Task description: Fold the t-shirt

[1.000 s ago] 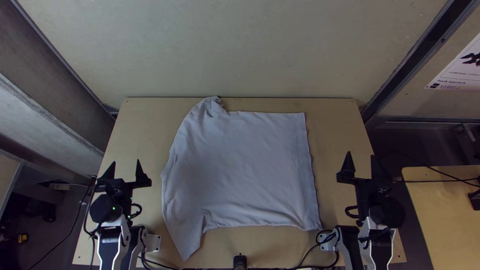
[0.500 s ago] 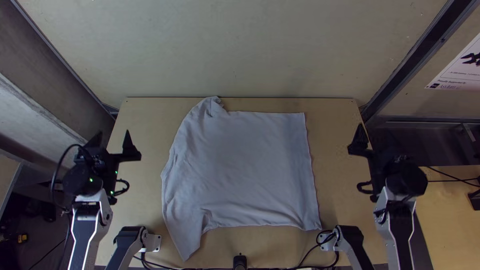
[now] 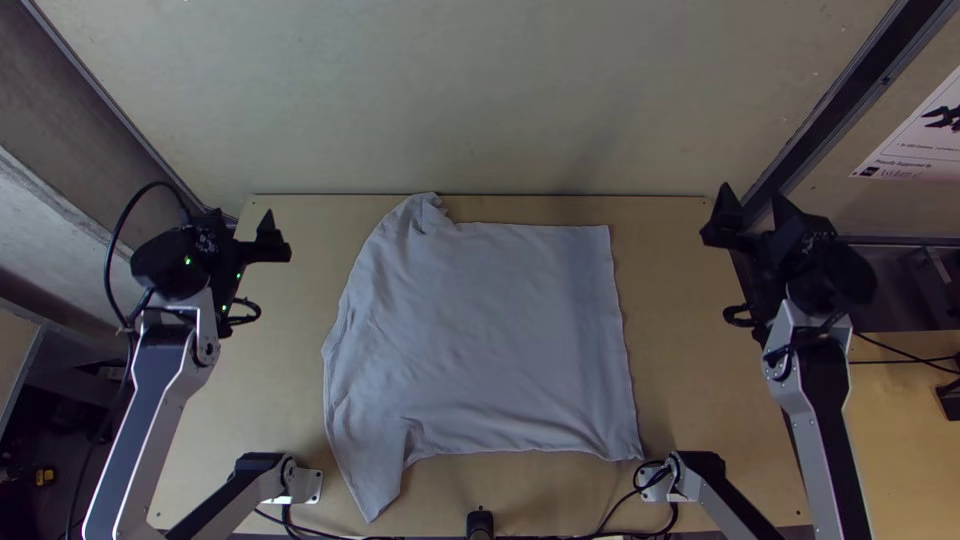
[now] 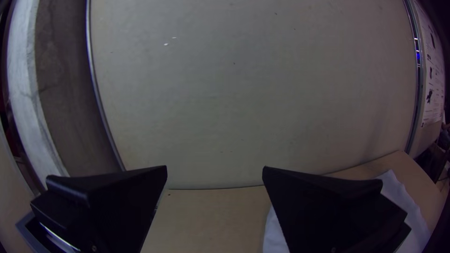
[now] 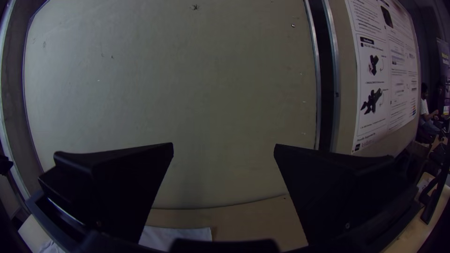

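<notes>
Wooden table (image 3: 680, 330); t-shirt (image 3: 485, 340) spread across it; left pincer (image 3: 242, 214) wide open, empty; right pincer (image 3: 751, 191) wide open, empty

In the top view, a light wooden table (image 3: 680, 340) spans the middle and bottom; a pale t-shirt (image 3: 480, 340) lies spread at centre, bunched at its upper-left corner.

Top cam: high btwn L claw (image 3: 240, 214) & R claw (image 3: 752, 192), aimed steeply down. Wrist cams: close behind claws, facing wall panel (image 3: 470, 100) beyond; all share panel, T-shirt (image 3: 480, 340).
</notes>
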Robot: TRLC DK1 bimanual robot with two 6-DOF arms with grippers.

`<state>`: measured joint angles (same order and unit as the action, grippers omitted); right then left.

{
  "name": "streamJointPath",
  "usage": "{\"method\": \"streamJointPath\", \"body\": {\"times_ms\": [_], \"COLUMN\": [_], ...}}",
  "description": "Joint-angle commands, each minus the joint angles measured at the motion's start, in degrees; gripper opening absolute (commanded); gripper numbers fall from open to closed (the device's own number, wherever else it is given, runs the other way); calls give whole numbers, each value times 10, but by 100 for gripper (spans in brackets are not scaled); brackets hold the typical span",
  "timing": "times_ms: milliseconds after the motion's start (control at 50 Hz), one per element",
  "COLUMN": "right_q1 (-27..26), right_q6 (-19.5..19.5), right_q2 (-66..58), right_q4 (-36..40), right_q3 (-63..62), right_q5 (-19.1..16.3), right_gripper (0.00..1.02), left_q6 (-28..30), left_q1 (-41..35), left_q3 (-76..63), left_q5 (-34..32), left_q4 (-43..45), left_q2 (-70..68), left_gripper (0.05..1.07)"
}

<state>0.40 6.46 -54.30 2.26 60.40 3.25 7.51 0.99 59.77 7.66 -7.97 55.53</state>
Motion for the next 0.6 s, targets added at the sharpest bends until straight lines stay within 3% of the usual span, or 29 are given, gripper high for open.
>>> {"method": "streamJointPath", "body": {"times_ms": [0, 580], "right_q1": [13, 39], "right_q6": [12, 71], "right_q2": [-36, -295], "right_q4": [4, 193], "right_q3": [48, 292], "right_q5": [4, 1], "right_gripper": [99, 98], "left_q6": [-6, -76], "left_q1": [-16, -73], "left_q3": [58, 330], "left_q5": [-5, -7], "left_q4": [-7, -145], "left_q2": [32, 296], "left_gripper": [103, 103]}}
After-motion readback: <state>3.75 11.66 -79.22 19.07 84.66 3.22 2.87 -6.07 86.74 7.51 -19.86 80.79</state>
